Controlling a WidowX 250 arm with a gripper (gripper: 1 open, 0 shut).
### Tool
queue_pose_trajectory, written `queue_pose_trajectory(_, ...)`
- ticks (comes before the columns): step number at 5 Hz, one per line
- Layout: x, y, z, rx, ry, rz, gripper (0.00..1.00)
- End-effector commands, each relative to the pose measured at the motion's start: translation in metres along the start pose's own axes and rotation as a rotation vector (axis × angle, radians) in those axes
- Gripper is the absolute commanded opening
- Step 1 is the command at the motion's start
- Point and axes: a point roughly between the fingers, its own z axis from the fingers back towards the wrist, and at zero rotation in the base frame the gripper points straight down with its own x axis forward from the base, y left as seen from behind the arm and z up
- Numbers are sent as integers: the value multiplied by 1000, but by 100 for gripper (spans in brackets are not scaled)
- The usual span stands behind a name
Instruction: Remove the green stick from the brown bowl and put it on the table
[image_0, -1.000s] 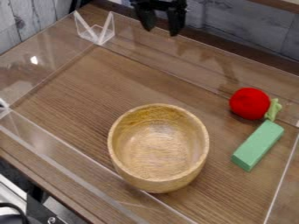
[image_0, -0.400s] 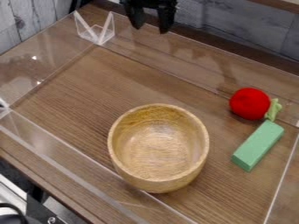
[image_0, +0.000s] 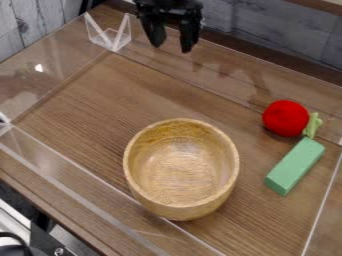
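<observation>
So here's where I'm at, going left to right. Far left there's just the clear acrylic wall (image_0: 40, 150) along the table (image_0: 120, 100), plus a little clear folded bit (image_0: 110, 32) up in the back corner. Just right of that is my gripper (image_0: 174, 38), hanging above the far edge of the table with its fingers apart and nothing between them, pointing pretty much straight down.

Middle of the view is the brown bowl (image_0: 182, 205), and honestly it looks empty, just bare wood grain inside. Off to the right is the red ball (image_0: 283, 116) with a small yellow-green piece (image_0: 314, 126) beside it, and just below that the green stick (image_0: 297, 166), lying flat on the tabletop near the right wall, beside the bowl but not touching it.

So my read: the stick is down on the table, and nothing there has moved yet. I'd call this the starting stage. The next move doesn't call for any grabbing, just carrying on down and forward
</observation>
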Motion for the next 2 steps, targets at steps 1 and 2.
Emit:
queue_pose_trajectory(1,5,3,6,11,-19,32,100)
queue_pose_trajectory(2,2,0,0,7,4,75,100)
